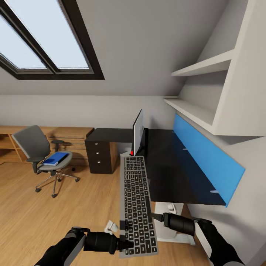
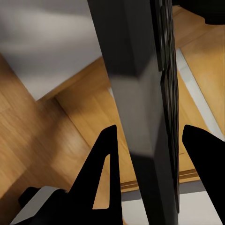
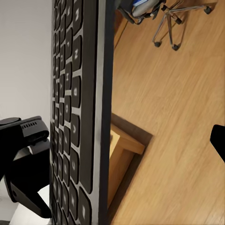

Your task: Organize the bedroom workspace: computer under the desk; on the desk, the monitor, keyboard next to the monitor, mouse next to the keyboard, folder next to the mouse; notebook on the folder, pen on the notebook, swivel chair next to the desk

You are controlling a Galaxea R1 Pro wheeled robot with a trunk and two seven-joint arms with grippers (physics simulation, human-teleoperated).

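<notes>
The keyboard [image 1: 136,207], with black keys in a grey frame, hangs in the air in front of me, its long side pointing at the monitor [image 1: 137,133]. The monitor stands edge-on on the black desk [image 1: 173,166]. My left gripper [image 1: 125,244] is shut on the keyboard's near left edge; in the left wrist view its fingers [image 2: 105,154] straddle the keyboard [image 2: 145,117]. My right gripper [image 1: 154,218] is at the right edge, open, with one finger [image 3: 219,140] well off the keyboard [image 3: 79,117]. The blue folder [image 1: 55,158] lies on the swivel chair [image 1: 35,146].
A dark three-drawer unit [image 1: 99,157] stands under the desk's far end, with a light-wood dresser [image 1: 70,133] behind the chair. A blue wall panel [image 1: 207,159] and white shelves [image 1: 199,107] run along the desk's right side. A small pale object [image 1: 111,226] lies on the wood floor.
</notes>
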